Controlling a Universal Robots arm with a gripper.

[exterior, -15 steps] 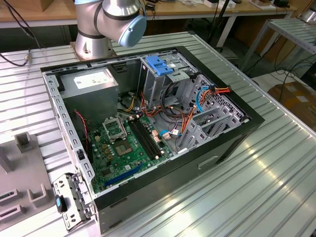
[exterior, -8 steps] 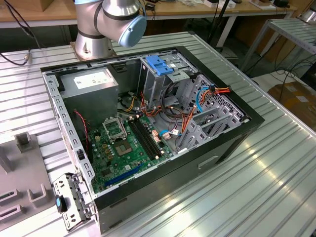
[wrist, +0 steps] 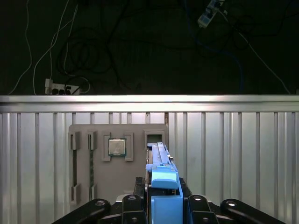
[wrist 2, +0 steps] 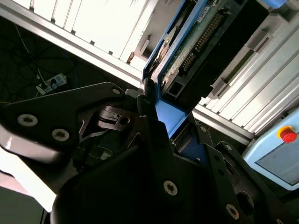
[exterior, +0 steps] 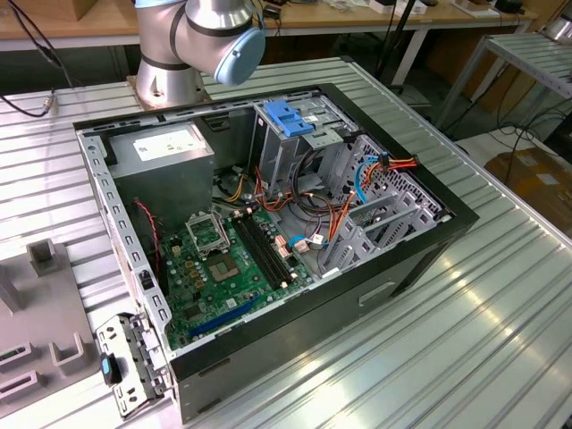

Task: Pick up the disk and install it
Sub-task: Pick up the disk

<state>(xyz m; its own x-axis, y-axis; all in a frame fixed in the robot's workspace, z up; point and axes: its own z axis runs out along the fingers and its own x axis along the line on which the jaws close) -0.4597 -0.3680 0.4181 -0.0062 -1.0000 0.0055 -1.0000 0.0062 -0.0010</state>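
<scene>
Black gripper [wrist: 162, 201], jaws closed on the disk [wrist: 160, 161], clamps its blue-edged sides so it stands edge-on above the grey holder tray [wrist: 140, 173] on the ribbed table [wrist: 233, 163], seemingly oriented for sliding into a bay.

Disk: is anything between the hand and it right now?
Nothing visible does. In both wrist views the hand is closed on the disk, which stands edge-on in its grip with the blue edging showing. In the first wrist view, a grey tray lies beyond it on the table.
</scene>
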